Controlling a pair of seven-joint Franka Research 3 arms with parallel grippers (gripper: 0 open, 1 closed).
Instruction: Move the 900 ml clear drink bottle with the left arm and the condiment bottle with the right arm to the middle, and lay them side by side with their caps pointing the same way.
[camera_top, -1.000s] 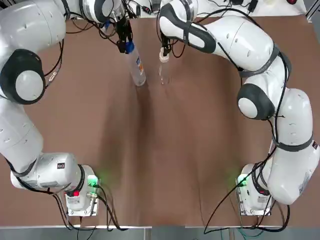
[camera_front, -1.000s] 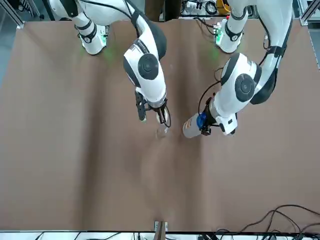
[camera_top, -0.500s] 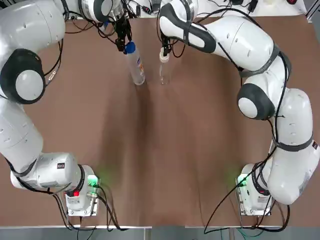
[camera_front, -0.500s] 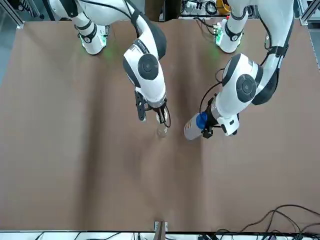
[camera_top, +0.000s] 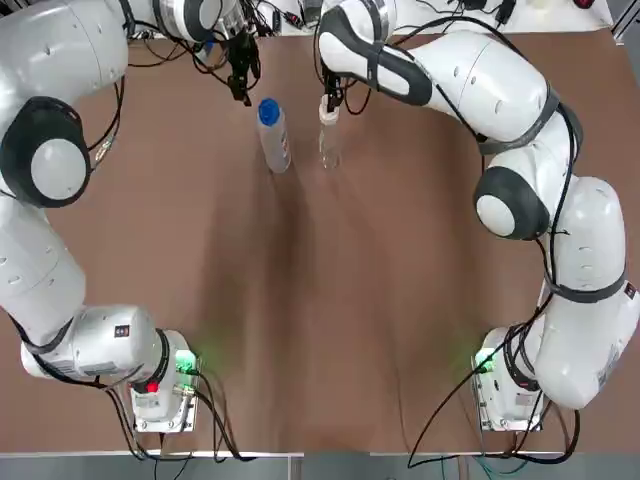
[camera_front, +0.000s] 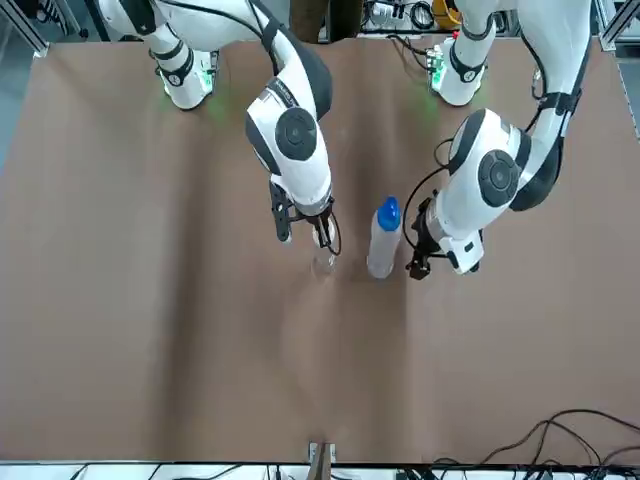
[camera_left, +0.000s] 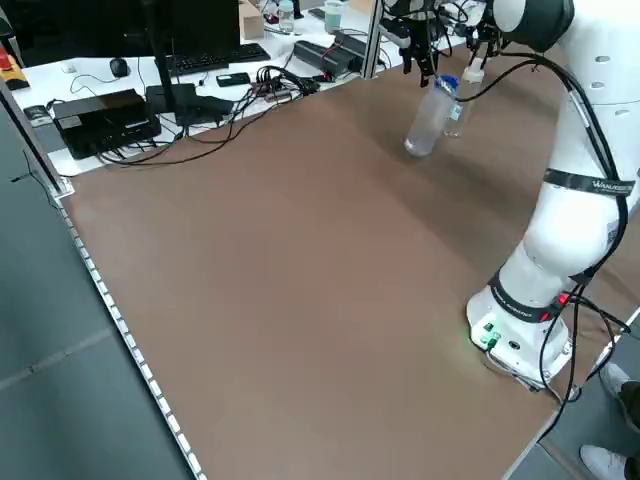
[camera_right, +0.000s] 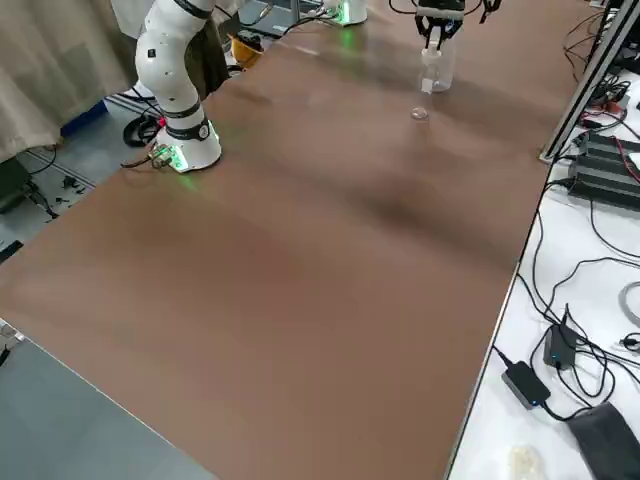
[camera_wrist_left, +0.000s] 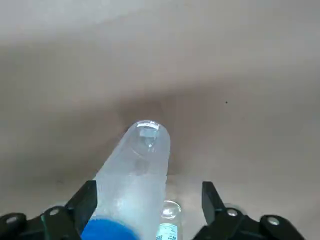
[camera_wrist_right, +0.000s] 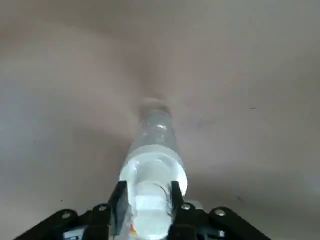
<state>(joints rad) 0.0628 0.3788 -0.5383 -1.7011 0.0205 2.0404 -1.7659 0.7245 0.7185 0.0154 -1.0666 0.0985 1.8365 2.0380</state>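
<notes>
Drink bottle (camera_top: 274, 140) tilted, left tool (camera_top: 242, 90) spread, right tool (camera_top: 328, 103) clamping condiment bottle (camera_top: 327, 146)

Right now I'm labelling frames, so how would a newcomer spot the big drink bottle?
At the table's far end, two clear bottles sit close together. The drink bottle is nearer the open left gripper, and unlike the smaller, white-capped condiment bottle, it has a blue cap.

overhead, front and raised side cameras all overlook the same table (camera_top: 320, 300).
</notes>
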